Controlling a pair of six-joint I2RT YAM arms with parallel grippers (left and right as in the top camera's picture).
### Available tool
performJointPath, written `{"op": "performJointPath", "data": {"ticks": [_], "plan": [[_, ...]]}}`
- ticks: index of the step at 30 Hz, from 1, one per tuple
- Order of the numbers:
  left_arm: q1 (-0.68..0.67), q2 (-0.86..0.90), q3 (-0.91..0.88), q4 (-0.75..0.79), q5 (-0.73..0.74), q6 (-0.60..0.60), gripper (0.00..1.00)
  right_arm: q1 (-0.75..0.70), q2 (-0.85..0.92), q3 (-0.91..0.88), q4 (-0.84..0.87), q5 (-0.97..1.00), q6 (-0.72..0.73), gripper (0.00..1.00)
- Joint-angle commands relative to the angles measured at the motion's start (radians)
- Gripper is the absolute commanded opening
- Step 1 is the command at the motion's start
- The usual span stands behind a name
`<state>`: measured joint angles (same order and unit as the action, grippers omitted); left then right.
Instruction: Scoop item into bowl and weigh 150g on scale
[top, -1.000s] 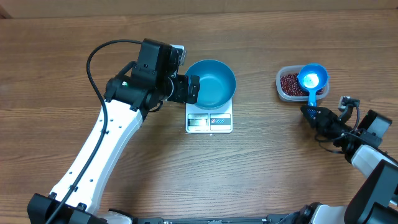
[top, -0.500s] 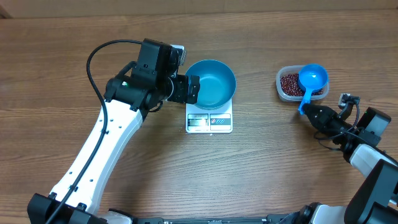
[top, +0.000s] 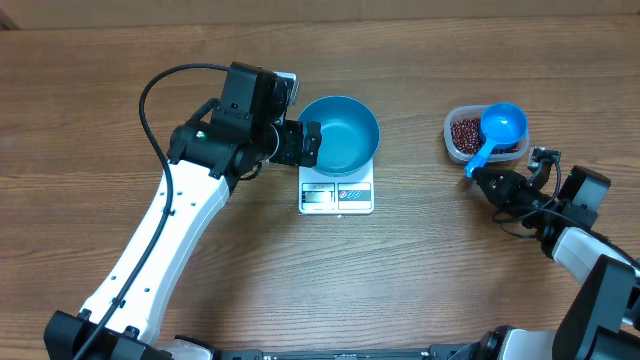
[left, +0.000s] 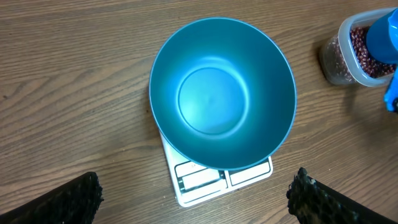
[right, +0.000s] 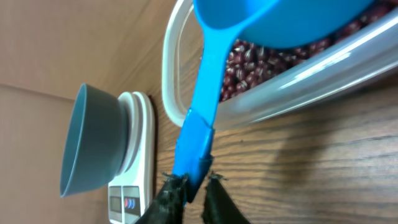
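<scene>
Two things are partly hidden. The scale (top: 336, 196) platform sits under the bowl (top: 340, 132), so only its front panel shows, and the display is too small to read. The scoop (top: 500, 127) cup covers part of the beans (top: 464, 133) in the clear tub (top: 452, 147), well right of the scale. My left claw (top: 308, 143) has its fingertips (left: 65, 199) showing in the wrist view's bottom corners. It's spread wide and holds nothing, just left of the scale; whether it touches the bowl is unclear. My right claw (top: 479, 177) is nearly together, pinching the scoop's handle tip. The bowl is empty, on the scale.
</scene>
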<state>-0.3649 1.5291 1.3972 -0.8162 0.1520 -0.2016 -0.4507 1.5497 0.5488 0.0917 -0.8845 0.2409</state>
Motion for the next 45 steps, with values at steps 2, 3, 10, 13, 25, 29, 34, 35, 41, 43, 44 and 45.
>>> {"op": "performJointPath", "data": {"ticks": [2,3,10,13,25,29,34,35,41,43,44,45], "plan": [[-0.002,-0.012,0.018,-0.002,-0.006,0.022,1.00,0.002,0.011,0.000,0.005,0.034,-0.002,0.11],[-0.002,-0.012,0.018,-0.002,-0.006,0.022,1.00,0.002,0.011,0.000,0.004,0.034,-0.001,0.11],[-0.002,-0.012,0.018,0.001,-0.006,0.022,1.00,0.002,0.011,0.000,0.000,0.027,-0.001,0.27],[-0.002,-0.012,0.018,0.001,-0.006,0.022,0.99,0.004,0.011,0.000,-0.018,0.028,-0.002,0.35],[-0.002,-0.012,0.018,0.000,-0.005,0.022,1.00,0.093,0.011,0.000,0.005,0.129,0.008,0.45],[-0.002,-0.012,0.018,0.000,-0.005,0.022,1.00,0.093,0.011,0.000,0.031,0.147,0.025,0.37],[-0.002,-0.012,0.018,0.001,-0.005,0.022,1.00,0.093,0.011,0.000,0.053,0.142,0.025,0.30],[-0.002,-0.012,0.018,0.001,-0.005,0.022,1.00,0.094,0.011,0.000,0.054,0.130,0.025,0.28],[-0.002,-0.012,0.018,0.001,-0.005,0.022,1.00,0.093,0.011,0.000,0.059,0.085,0.024,0.13],[-0.002,-0.012,0.018,0.001,-0.006,0.022,1.00,0.093,0.011,0.000,0.061,0.074,0.024,0.06],[-0.002,-0.012,0.018,0.001,-0.006,0.022,1.00,0.090,0.011,0.000,0.061,0.071,0.024,0.04],[-0.002,-0.012,0.018,0.001,-0.005,0.022,1.00,0.090,0.011,0.000,0.060,0.071,0.024,0.04]]}}
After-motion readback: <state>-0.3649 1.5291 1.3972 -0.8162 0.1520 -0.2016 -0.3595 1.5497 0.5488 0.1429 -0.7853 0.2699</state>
